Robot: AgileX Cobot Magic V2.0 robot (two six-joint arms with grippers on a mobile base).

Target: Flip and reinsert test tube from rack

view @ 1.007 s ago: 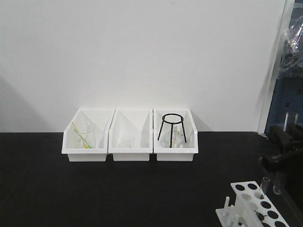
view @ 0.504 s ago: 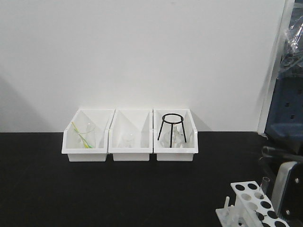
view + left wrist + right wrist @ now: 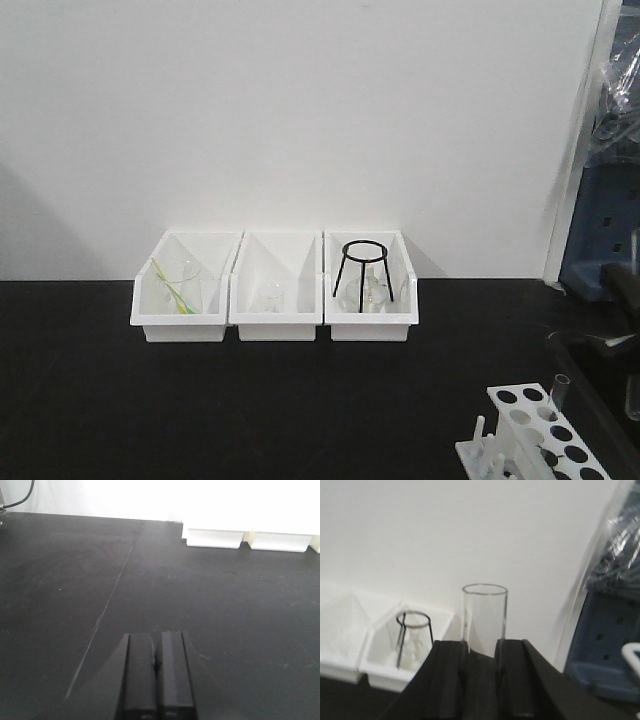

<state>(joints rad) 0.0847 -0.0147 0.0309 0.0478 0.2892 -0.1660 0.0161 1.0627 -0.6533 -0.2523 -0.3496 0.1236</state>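
Observation:
In the right wrist view my right gripper (image 3: 481, 647) is shut on a clear glass test tube (image 3: 484, 615). The tube's open rim stands out past the fingertips, against the white wall. In the front view only a dark part of the right arm (image 3: 622, 283) shows at the right edge, with a clear tube (image 3: 633, 395) below it. The white rack (image 3: 535, 432) stands at the bottom right, and another clear tube (image 3: 559, 392) stands upright in it. My left gripper (image 3: 157, 652) is shut and empty, low over the black table.
Three white bins (image 3: 275, 318) stand in a row against the back wall. The right one holds a black ring tripod (image 3: 362, 265) and glassware, also seen from the right wrist (image 3: 413, 635). Blue equipment under plastic (image 3: 600, 220) stands at the far right.
The right arm swung down beside the rack, then pulled off to the right edge. The tube seen at the rack's right side earlier was already in the right gripper.

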